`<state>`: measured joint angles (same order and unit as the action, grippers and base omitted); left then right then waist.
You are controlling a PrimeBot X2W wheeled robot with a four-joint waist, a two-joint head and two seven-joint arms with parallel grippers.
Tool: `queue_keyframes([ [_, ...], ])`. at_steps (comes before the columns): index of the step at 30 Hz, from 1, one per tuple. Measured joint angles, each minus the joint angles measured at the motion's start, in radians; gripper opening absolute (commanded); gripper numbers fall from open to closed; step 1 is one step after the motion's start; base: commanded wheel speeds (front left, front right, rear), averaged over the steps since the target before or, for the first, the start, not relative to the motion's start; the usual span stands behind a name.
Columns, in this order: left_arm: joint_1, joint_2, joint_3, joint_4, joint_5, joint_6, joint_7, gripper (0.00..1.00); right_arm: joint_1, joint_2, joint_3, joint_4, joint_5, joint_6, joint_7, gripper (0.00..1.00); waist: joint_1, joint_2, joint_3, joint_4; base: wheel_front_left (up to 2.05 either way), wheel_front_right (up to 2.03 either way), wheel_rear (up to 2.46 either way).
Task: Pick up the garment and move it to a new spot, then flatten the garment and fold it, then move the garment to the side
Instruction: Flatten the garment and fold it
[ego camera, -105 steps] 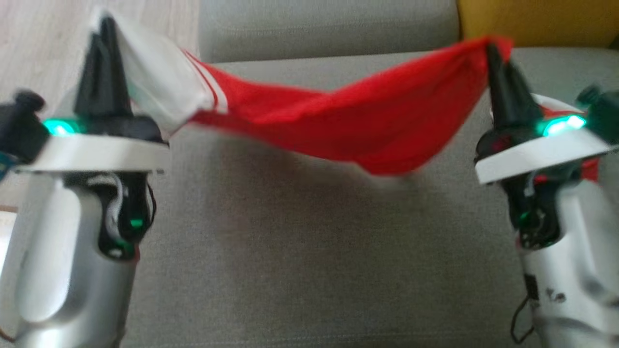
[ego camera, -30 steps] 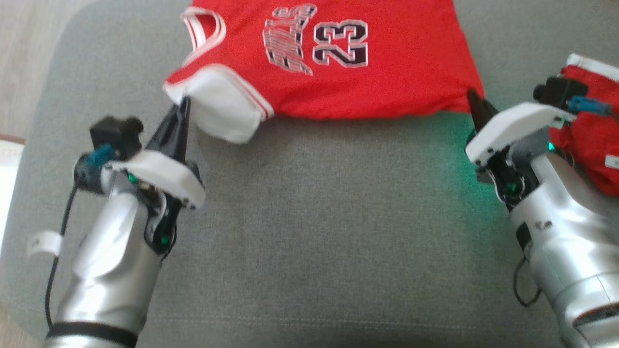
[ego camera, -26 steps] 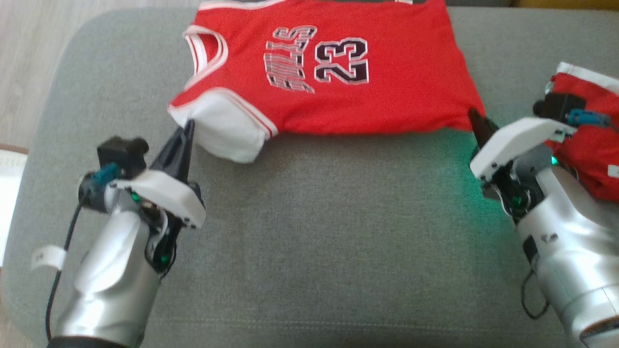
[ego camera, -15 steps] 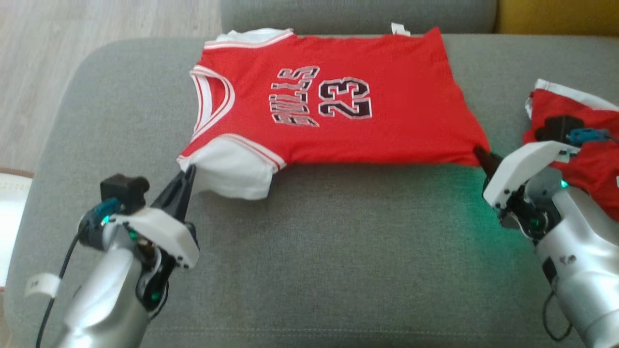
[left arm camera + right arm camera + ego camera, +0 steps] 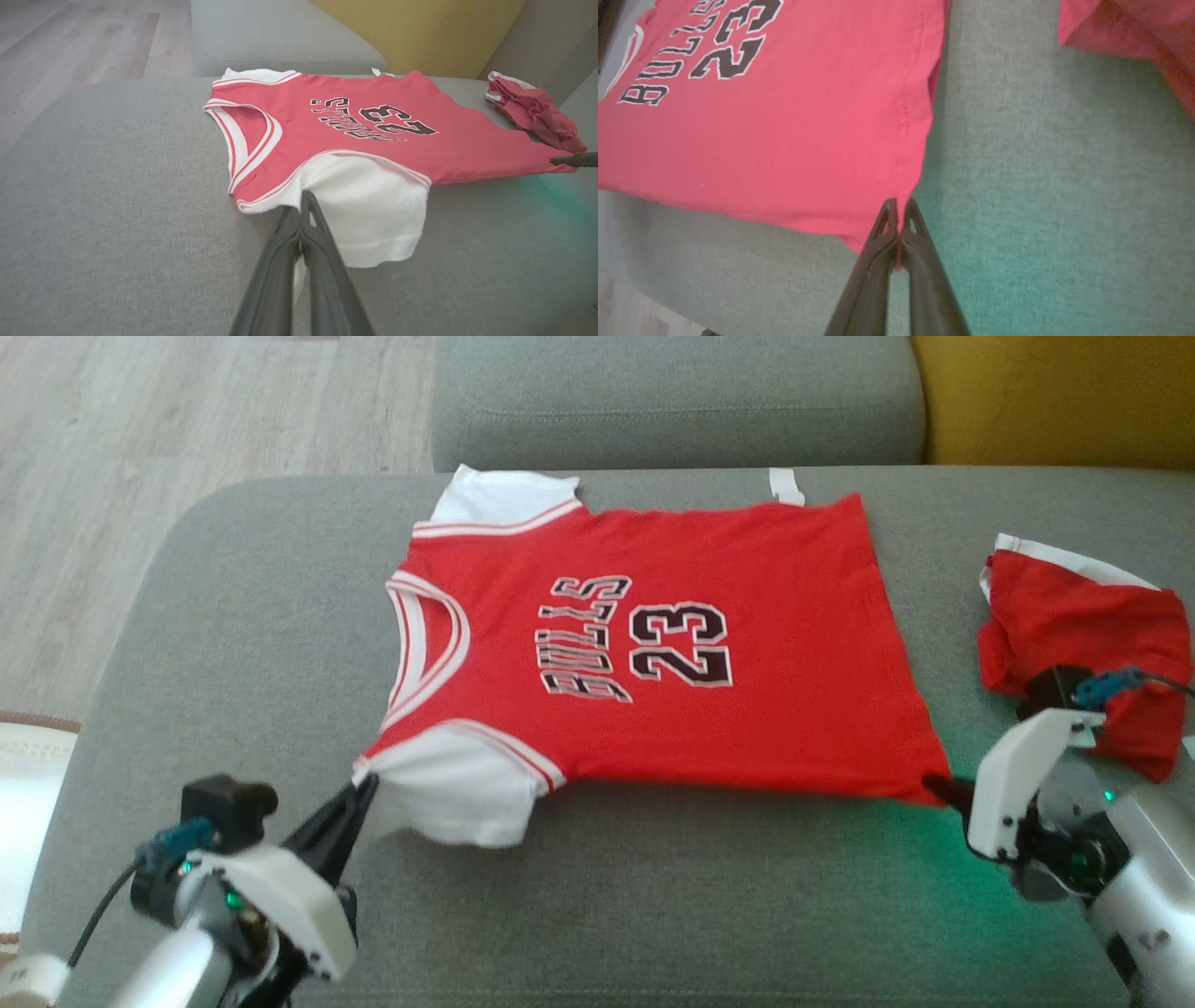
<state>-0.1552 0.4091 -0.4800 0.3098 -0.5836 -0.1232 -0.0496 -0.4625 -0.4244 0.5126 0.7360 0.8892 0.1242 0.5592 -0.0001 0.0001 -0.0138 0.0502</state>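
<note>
The left tool is pinching the white sleeve edge of the red garment, fingers pressed together on the cloth. The right tool is pinching the hem corner. The garment is lying flat on the grey sofa cushion, stretching between both tools and ahead of them. A crumpled red cloth is resting just beyond the right tool.
</note>
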Motion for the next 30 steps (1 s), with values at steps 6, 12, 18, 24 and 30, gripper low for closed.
queue_keyframes([
  [6, 0.106, 0.061, -0.002, -0.163, -0.036, 0.018, 0.089, 0.00, 0.091, -0.052, -0.015, -0.111, 0.017, 0.000, 0.135, 0.00, 0.0000, 0.0000, -0.011, 0.002, 0.00, 0.00, 0.00],
  [12, 0.158, 0.097, 0.003, -0.301, -0.054, 0.055, 0.146, 0.00, 0.151, -0.064, -0.101, -0.198, 0.013, 0.000, 0.219, 0.00, 0.0000, 0.0000, -0.003, 0.005, 0.00, 0.00, 0.00],
  [18, 0.100, 0.101, 0.014, -0.332, -0.054, 0.076, 0.165, 0.00, 0.148, -0.033, -0.214, -0.244, -0.045, 0.000, 0.263, 0.00, 0.0000, 0.0000, 0.034, 0.004, 0.00, 0.00, 0.00],
  [24, -0.009, 0.101, 0.023, -0.290, -0.041, 0.076, 0.181, 0.00, 0.116, 0.038, -0.322, -0.259, -0.114, 0.000, 0.314, 0.00, 0.0000, 0.0000, 0.081, -0.003, 0.00, 0.00, 0.00],
  [30, -0.091, 0.100, 0.021, -0.216, -0.023, 0.069, 0.198, 0.00, 0.032, 0.095, -0.387, -0.256, -0.181, 0.000, 0.355, 0.00, 0.0000, 0.0000, 0.124, -0.014, 0.00, 0.00, 0.00],
])
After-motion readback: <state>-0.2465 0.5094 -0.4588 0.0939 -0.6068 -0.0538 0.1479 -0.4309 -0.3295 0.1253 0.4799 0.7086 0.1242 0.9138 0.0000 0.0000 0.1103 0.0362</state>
